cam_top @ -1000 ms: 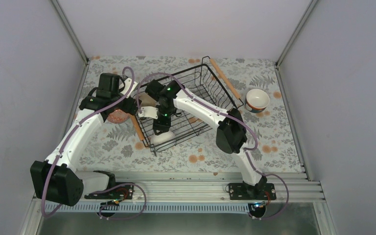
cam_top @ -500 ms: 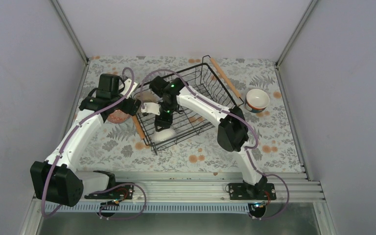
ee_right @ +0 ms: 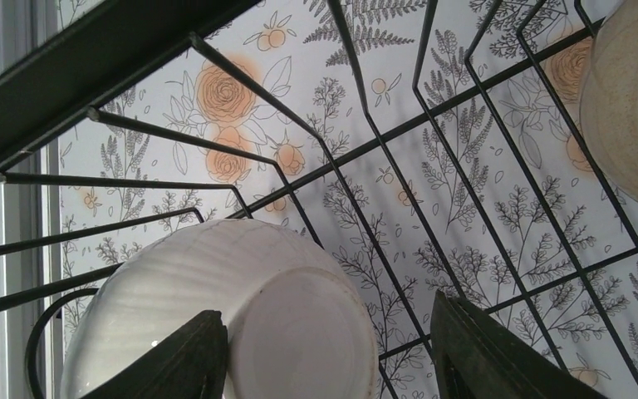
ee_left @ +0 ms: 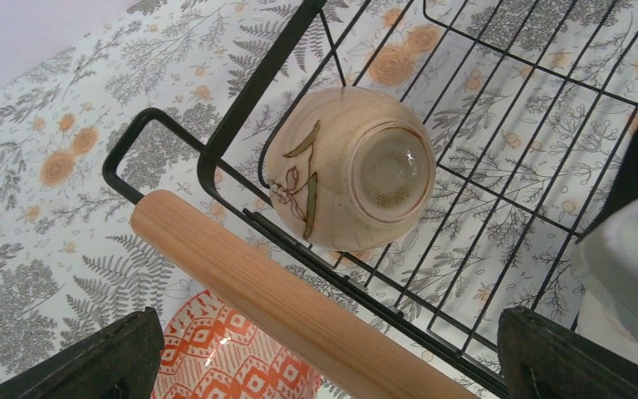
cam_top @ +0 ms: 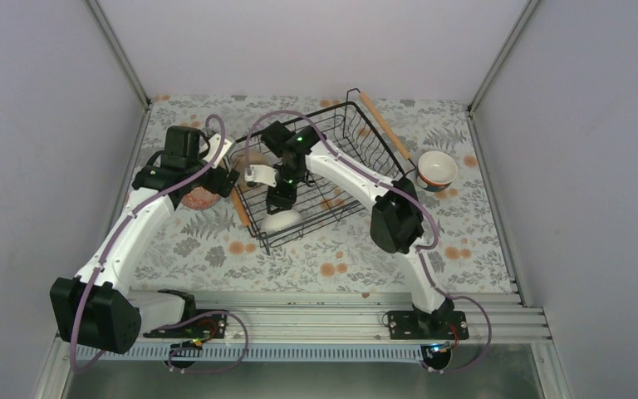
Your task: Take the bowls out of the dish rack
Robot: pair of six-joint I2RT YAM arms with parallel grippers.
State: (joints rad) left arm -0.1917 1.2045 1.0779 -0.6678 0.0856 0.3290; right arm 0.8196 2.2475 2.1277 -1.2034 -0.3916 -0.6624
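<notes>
Four bowls are in sight, plus one dish rack (cam_top: pixel 355 137) with two wooden handles (cam_top: pixel 385 130). Two of the bowls are inside the rack, both bottom-up. The white bowl (cam_top: pixel 282 220) is at the end facing the near edge and the beige bowl (ee_left: pixel 349 166) is at the end facing the left edge. The orange bowl (cam_top: pixel 202 198) is out on the surface (cam_top: pixel 465 241), just beside the left-hand handle. A bowl with a white inside (cam_top: pixel 436 169) stands upright near the right edge, apart from the rack.

The overhead view mostly hides the beige bowl under the arms. The left wrist view shows its leaf drawing and unglazed foot.

The left gripper (ee_left: pixel 330 320) is spread wide above that handle, holding nothing. The right gripper (ee_right: pixel 326 312) is also spread, low over the white bowl. Can't tell if it's touching.

The rack sits at an angle toward the far edge. The surface has a print of orange roses and grey ferns. There are plain pale walls (cam_top: pixel 299 41) on three sides and a metal rail (cam_top: pixel 324 303) along the near edge.
</notes>
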